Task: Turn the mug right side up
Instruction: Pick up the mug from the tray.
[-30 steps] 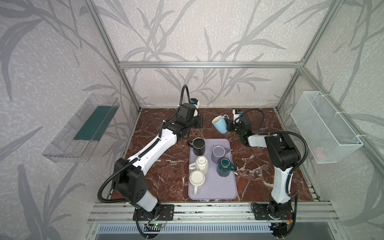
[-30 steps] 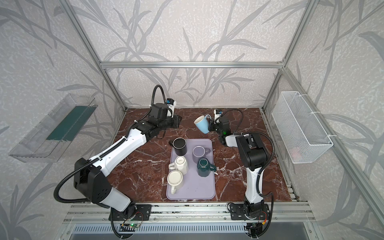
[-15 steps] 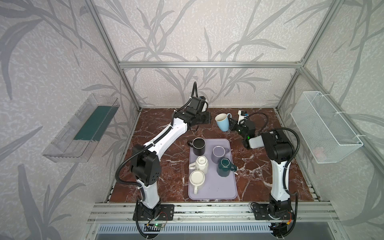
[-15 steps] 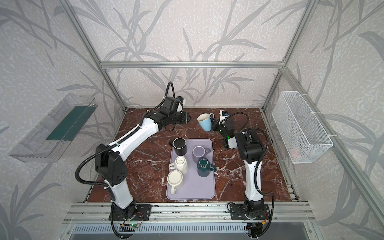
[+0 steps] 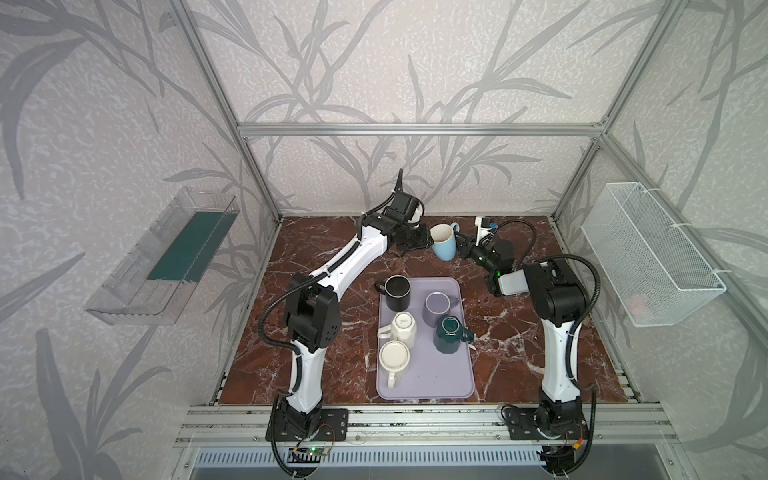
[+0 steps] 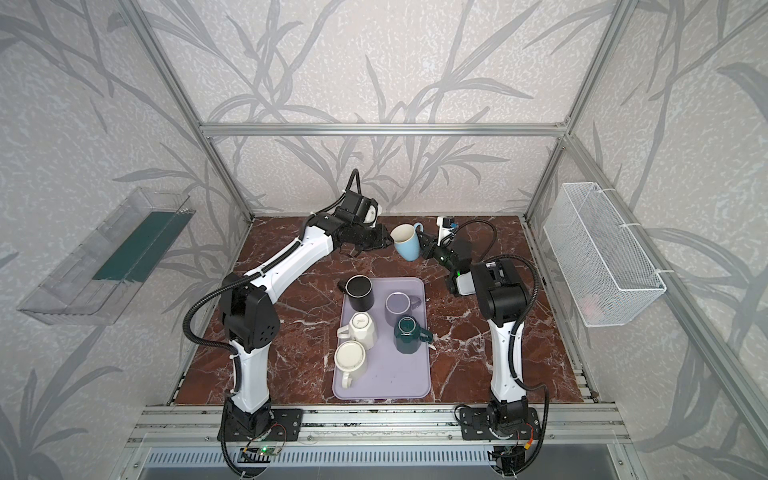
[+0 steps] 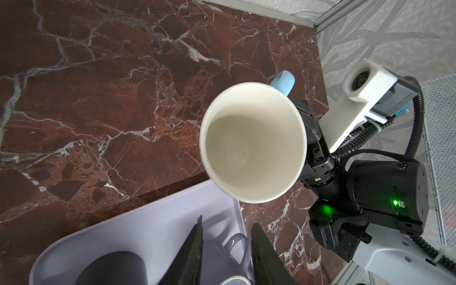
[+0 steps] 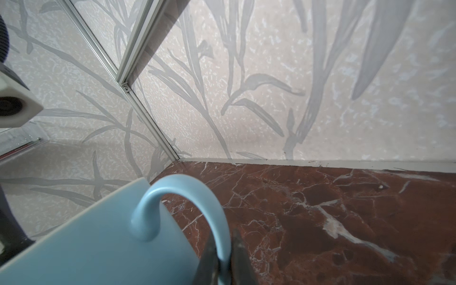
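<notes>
A light blue mug (image 5: 444, 244) (image 6: 407, 245) with a cream inside hangs above the back of the marble table, tilted, its mouth facing up and toward the left arm. My right gripper (image 5: 459, 243) (image 6: 424, 245) (image 8: 223, 237) is shut on the mug's handle (image 8: 218, 212). My left gripper (image 5: 424, 240) (image 6: 385, 241) (image 7: 227, 222) hovers close beside the mug's rim, open, with nothing between its fingers. In the left wrist view the mug (image 7: 251, 143) shows its empty inside.
A lavender tray (image 5: 428, 386) lies mid-table with a black mug (image 5: 397, 293), a lavender mug (image 5: 438, 307), a dark green mug (image 5: 449, 334) and two white mugs (image 5: 403, 328) (image 5: 394, 359). A wire basket (image 5: 648, 253) hangs on the right wall, a clear bin (image 5: 166, 253) on the left.
The left arm has swung right until its gripper is beside the blue mug. The right gripper has turned the mug so its mouth faces more upward.
</notes>
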